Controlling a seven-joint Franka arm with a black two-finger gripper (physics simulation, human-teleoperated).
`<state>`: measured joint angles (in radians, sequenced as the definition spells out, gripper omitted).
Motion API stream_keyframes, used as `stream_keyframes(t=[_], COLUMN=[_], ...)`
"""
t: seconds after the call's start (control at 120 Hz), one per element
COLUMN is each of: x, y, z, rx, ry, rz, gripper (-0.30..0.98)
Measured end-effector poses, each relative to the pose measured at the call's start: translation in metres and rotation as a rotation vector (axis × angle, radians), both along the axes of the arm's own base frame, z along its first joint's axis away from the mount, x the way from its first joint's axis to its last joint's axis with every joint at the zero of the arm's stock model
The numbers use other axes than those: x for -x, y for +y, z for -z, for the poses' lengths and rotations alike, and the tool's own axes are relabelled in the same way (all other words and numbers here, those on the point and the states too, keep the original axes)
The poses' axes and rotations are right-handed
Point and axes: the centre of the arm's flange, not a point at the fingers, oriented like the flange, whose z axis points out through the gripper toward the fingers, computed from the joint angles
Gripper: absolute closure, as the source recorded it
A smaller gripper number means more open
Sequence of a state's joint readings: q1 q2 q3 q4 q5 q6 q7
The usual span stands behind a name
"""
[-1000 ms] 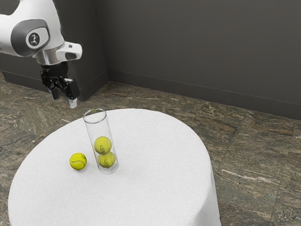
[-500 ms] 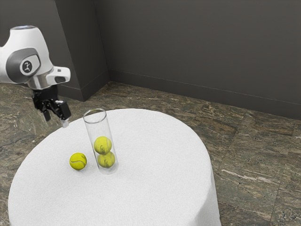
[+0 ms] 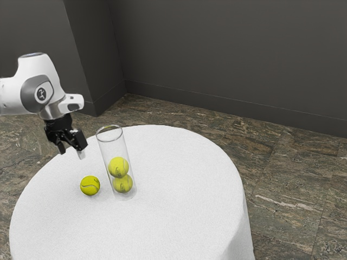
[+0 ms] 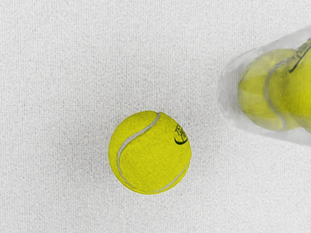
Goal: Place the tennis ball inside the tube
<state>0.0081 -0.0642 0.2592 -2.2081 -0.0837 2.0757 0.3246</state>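
Note:
My gripper hangs open in the exterior view, above the loose ball and towards the view's upper left of it, with nothing between its fingers. The loose yellow tennis ball lies on the white table, apart from the tube. A clear upright tube stands beside it and holds two stacked tennis balls. In the wrist view the loose ball lies below my hand, and the tube with balls inside is near it.
The round table has a white cloth, and its edge curves over a brown stone floor. A dark wall stands behind, with a projecting corner near the arm.
My gripper has come down towards the table, first shifting to the exterior view's left and then slightly back to its right. The balls and tube have stayed in place.

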Motion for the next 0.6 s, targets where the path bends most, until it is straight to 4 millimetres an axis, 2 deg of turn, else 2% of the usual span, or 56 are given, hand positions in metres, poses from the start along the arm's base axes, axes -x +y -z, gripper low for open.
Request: stream_keyframes(t=[0.392,0.6], x=[0.001,-0.003], y=[0.008,0.012], z=[0.056,0.075], rx=[0.009,0.011], ry=[0.020,0.021], rz=[0.008,0.017], gripper=[0.00,0.00])
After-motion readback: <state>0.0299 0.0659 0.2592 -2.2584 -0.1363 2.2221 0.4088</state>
